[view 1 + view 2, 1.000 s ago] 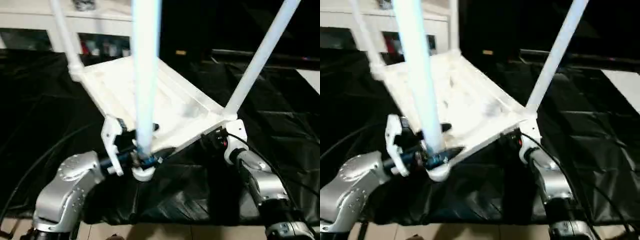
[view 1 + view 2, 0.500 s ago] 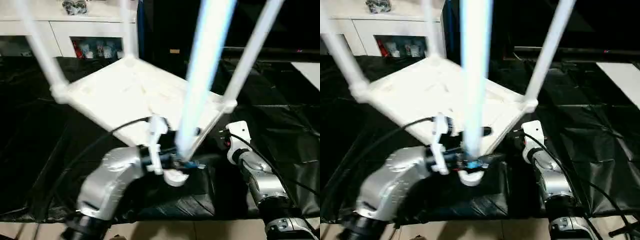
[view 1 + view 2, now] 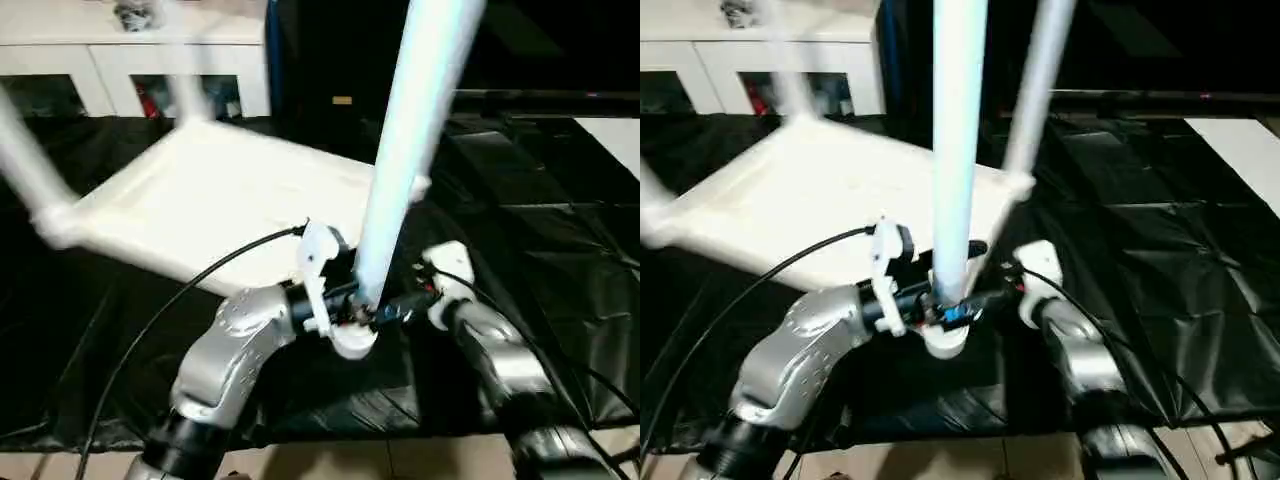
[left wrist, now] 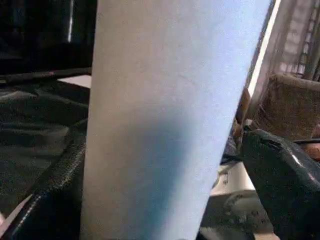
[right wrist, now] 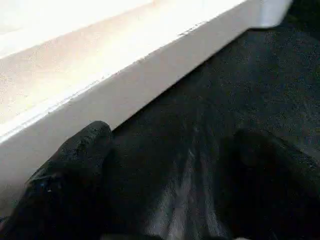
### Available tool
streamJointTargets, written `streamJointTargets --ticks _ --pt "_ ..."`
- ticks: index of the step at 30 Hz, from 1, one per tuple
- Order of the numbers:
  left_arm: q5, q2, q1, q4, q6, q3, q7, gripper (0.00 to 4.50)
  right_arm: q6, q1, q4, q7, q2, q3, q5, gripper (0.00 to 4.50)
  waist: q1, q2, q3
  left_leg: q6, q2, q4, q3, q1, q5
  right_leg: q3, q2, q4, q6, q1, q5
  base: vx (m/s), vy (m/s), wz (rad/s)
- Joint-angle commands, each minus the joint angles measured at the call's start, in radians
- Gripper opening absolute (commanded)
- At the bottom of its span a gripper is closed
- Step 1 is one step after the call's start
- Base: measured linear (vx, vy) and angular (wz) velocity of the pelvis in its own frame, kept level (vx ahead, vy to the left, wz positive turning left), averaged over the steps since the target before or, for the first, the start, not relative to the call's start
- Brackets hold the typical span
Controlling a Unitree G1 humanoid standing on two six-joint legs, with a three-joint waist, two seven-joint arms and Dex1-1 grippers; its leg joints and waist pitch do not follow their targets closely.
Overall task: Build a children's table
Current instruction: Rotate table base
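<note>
The children's table lies upside down and tilted on the black cloth, its white top (image 3: 200,200) toward the left. Its near leg (image 3: 410,150) rises from the corner socket (image 3: 350,340) in front of me. Other legs (image 3: 1040,90) stand blurred behind. My left gripper (image 3: 355,310) is open around the base of the near leg. The leg (image 4: 170,120) stands between its black fingers (image 4: 280,180), with a gap on one side. My right gripper (image 3: 398,308) is open just right of that corner. One of its fingers (image 5: 65,170) lies under the top's white edge (image 5: 125,75), with only cloth between them.
The black-draped work surface (image 3: 540,200) stretches to the right and behind. A white cabinet (image 3: 130,50) stands at the back left. A black cable (image 3: 180,290) arcs from my left wrist. The surface's front edge and pale floor (image 3: 330,465) lie just below my arms.
The table has swung round: its near corner and leg moved right, my left gripper going with them. That corner now sits close beside the right gripper.
</note>
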Motion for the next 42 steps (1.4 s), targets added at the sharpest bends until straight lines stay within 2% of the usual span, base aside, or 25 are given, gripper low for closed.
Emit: streamJointTargets --ticks 1,3,6,7,12,13,14,15,16,17,18,19,20,21,23,24,25,26,27,29,32,33,34,36,42 --pt "0.032 -0.029 -0.024 0.011 -0.032 -0.05 0.021 4.49 -0.032 -0.039 0.011 0.015 0.04 0.04 -0.008 4.5 0.014 -0.002 -0.065 0.044 0.008 -0.065 0.006 0.0 -0.177 0.024 -0.035 -0.064 -0.242 0.055 -0.101 0.0 0.0 0.0" --pt "0.091 -0.032 -0.036 0.052 -0.061 -0.042 0.084 4.49 -0.047 -0.049 0.036 -0.024 0.024 0.029 -0.024 4.5 0.017 -0.007 -0.065 0.05 0.008 -0.065 0.007 0.0 -0.164 0.023 -0.034 -0.063 -0.242 0.055 -0.085 0.0 0.0 0.0" --pt "0.139 -0.027 -0.054 0.096 -0.085 -0.032 0.131 4.49 -0.058 -0.057 0.059 -0.05 0.007 0.015 -0.029 4.5 0.02 -0.006 -0.065 0.047 0.007 -0.064 0.008 0.002 -0.169 0.024 -0.035 -0.063 -0.236 0.056 -0.093 0.0 0.0 0.0" --pt "0.147 -0.017 -0.064 0.116 -0.091 -0.021 0.135 4.49 -0.065 -0.058 0.069 -0.055 -0.005 0.004 -0.027 4.5 0.022 -0.011 -0.064 0.048 0.006 -0.065 0.008 -0.001 -0.173 0.023 -0.038 -0.065 -0.228 0.057 -0.113 0.0 0.0 0.0" --pt "0.127 0.041 -0.08 0.132 -0.084 0.01 0.079 4.49 -0.073 -0.034 0.05 0.005 -0.064 -0.023 -0.004 4.5 0.041 -0.002 -0.066 0.046 0.006 -0.062 0.009 0.005 -0.171 0.023 -0.035 -0.062 -0.226 0.053 -0.102 0.0 0.0 0.0" --pt "0.118 0.093 -0.08 0.142 -0.095 0.011 0.008 4.49 -0.07 -0.002 0.001 0.096 -0.102 0.0 0.0 4.5 0.046 0.006 -0.068 0.049 0.004 -0.061 0.007 0.006 -0.176 0.022 -0.034 -0.061 -0.226 0.053 -0.091 0.0 0.0 0.0" --pt "0.116 0.101 -0.081 0.145 -0.097 0.011 -0.004 4.49 -0.068 0.004 -0.009 0.112 -0.108 0.005 0.001 4.5 0.046 0.003 -0.067 0.052 0.007 -0.062 0.009 0.007 -0.179 0.024 -0.033 -0.062 -0.227 0.052 -0.083 0.0 0.0 0.0" --pt "0.11 0.152 -0.088 0.171 -0.107 0.01 -0.074 4.49 -0.054 0.041 -0.073 0.204 -0.146 0.032 0.006 4.5 0.05 0.009 -0.066 0.054 0.005 -0.062 0.007 0.006 -0.185 0.022 -0.032 -0.06 -0.23 0.053 -0.077 0.0 0.0 0.0" --pt "0.113 0.187 -0.095 0.195 -0.119 0.008 -0.117 4.49 -0.044 0.066 -0.119 0.26 -0.174 0.05 0.009 4.5 0.052 0.003 -0.065 0.062 0.004 -0.063 0.007 0.006 -0.19 0.023 -0.03 -0.061 -0.224 0.054 -0.072 0.0 0.0 0.0" --pt "0.113 0.187 -0.095 0.195 -0.119 0.008 -0.117 4.49 -0.044 0.066 -0.119 0.26 -0.174 0.05 0.009 4.5 0.054 0.004 -0.066 0.062 0.005 -0.064 0.006 0.006 -0.19 0.023 -0.03 -0.059 -0.224 0.054 -0.071 0.0 0.0 0.0" --pt "0.131 0.247 -0.12 0.252 -0.153 -0.005 -0.198 4.49 -0.025 0.104 -0.189 0.335 -0.225 0.078 0.01 4.5 0.055 0.011 -0.067 0.06 0.005 -0.063 0.006 0.007 -0.193 0.023 -0.031 -0.058 -0.226 0.053 -0.073 0.0 0.0 0.0" --pt "0.136 0.26 -0.128 0.268 -0.158 -0.008 -0.215 4.33 -0.022 0.113 -0.205 0.352 -0.239 0.084 0.01 4.5 0.056 0.009 -0.065 0.056 0.006 -0.066 0.006 0.008 -0.205 0.023 -0.031 -0.061 -0.226 0.053 -0.086 0.0 0.0 0.0" --pt "0.163 0.302 -0.16 0.331 -0.193 -0.024 -0.268 4.23 -0.013 0.14 -0.252 0.404 -0.284 0.103 0.007 4.5 0.062 0.018 -0.064 0.052 0.004 -0.066 0.004 0.009 -0.21 0.022 -0.03 -0.063 -0.223 0.053 -0.099 0.0 0.0 0.0" --pt "0.163 0.302 -0.16 0.331 -0.193 -0.024 -0.268 4.16 -0.013 0.14 -0.252 0.404 -0.284 0.103 0.007 4.5 0.063 0.014 -0.065 0.05 0.006 -0.064 0.007 0.014 -0.222 0.023 -0.03 -0.063 -0.227 0.05 -0.102 0.0 0.0 0.0" --pt "0.195 0.329 -0.201 0.406 -0.235 -0.038 -0.308 4.02 -0.002 0.164 -0.298 0.448 -0.329 0.113 0.011 4.5 0.066 0.012 -0.063 0.047 0.006 -0.066 0.007 0.012 -0.232 0.023 -0.032 -0.066 -0.227 0.052 -0.125 0.0 0.0 0.0" --pt "0.213 0.339 -0.23 0.454 -0.258 -0.048 -0.331 3.88 0.014 0.175 -0.326 0.47 -0.351 0.111 0.021 4.5 0.067 0.02 -0.064 0.043 0.008 -0.066 0.006 0.012 -0.234 0.024 -0.035 -0.065 -0.23 0.051 -0.126 0.0 0.0 0.0" --pt "0.235 0.355 -0.281 0.537 -0.285 -0.069 -0.381 3.88 0.068 0.205 -0.404 0.52 -0.387 0.1 0.053 4.5 0.07 0.012 -0.06 0.047 0.003 -0.067 0.008 0.011 -0.239 0.024 -0.031 -0.073 -0.219 0.055 -0.16 0.0 0.0 0.0" --pt "0.243 0.358 -0.296 0.563 -0.298 -0.076 -0.394 3.76 0.085 0.218 -0.433 0.537 -0.4 0.099 0.063 4.5 0.08 0.015 -0.065 0.052 0.008 -0.065 0.007 0.015 -0.233 0.027 -0.035 -0.067 -0.219 0.052 -0.148 0.0 0.0 0.0" --pt "0.25 0.361 -0.312 0.59 -0.312 -0.082 -0.408 3.66 0.104 0.231 -0.466 0.556 -0.412 0.098 0.073 4.5 0.081 0.013 -0.064 0.054 0.008 -0.066 0.005 0.009 -0.22 0.026 -0.038 -0.065 -0.222 0.056 -0.139 0.0 0.0 0.0" --pt "0.266 0.357 -0.347 0.655 -0.337 -0.094 -0.426 3.59 0.143 0.257 -0.525 0.599 -0.443 0.102 0.094 4.5 0.086 0.027 -0.066 0.052 0.008 -0.065 0.004 0.009 -0.22 0.025 -0.039 -0.068 -0.219 0.055 -0.139 0.0 0.0 0.0" --pt "0.279 0.347 -0.393 0.753 -0.365 -0.102 -0.468 3.28 0.202 0.297 -0.613 0.646 -0.483 0.104 0.131 4.5 0.092 0.022 -0.069 0.06 0.007 -0.061 0.005 0.005 -0.198 0.025 -0.04 -0.062 -0.238 0.059 -0.1 0.0 0.0 0.0" --pt "0.285 0.346 -0.406 0.781 -0.374 -0.106 -0.483 3.22 0.213 0.307 -0.631 0.654 -0.492 0.104 0.139 4.5 0.09 0.038 -0.069 0.055 0.009 -0.062 0.005 0.007 -0.213 0.024 -0.041 -0.069 -0.242 0.055 -0.112 0.0 0.0 0.0" --pt "0.302 0.333 -0.434 0.848 -0.402 -0.105 -0.494 3.14 0.235 0.326 -0.669 0.662 -0.508 0.106 0.147 4.5 0.09 0.041 -0.069 0.052 0.007 -0.06 0.003 0.005 -0.218 0.023 -0.04 -0.067 -0.246 0.056 -0.112 0.0 0.0 0.0" --pt "0.309 0.322 -0.458 0.905 -0.422 -0.105 -0.511 2.88 0.26 0.341 -0.703 0.662 -0.517 0.103 0.154 4.5 0.094 0.037 -0.069 0.051 0.004 -0.06 0.004 0.005 -0.216 0.024 -0.041 -0.07 -0.242 0.06 -0.129 0.0 0.0 0.0" --pt "0.328 0.298 -0.516 1.032 -0.461 -0.097 -0.518 2.43 0.316 0.363 -0.762 0.661 -0.528 0.098 0.169 4.5 0.097 0.044 -0.069 0.042 0.007 -0.062 0.001 0.003 -0.214 0.023 -0.044 -0.073 -0.233 0.059 -0.169 0.0 0.0 0.0"
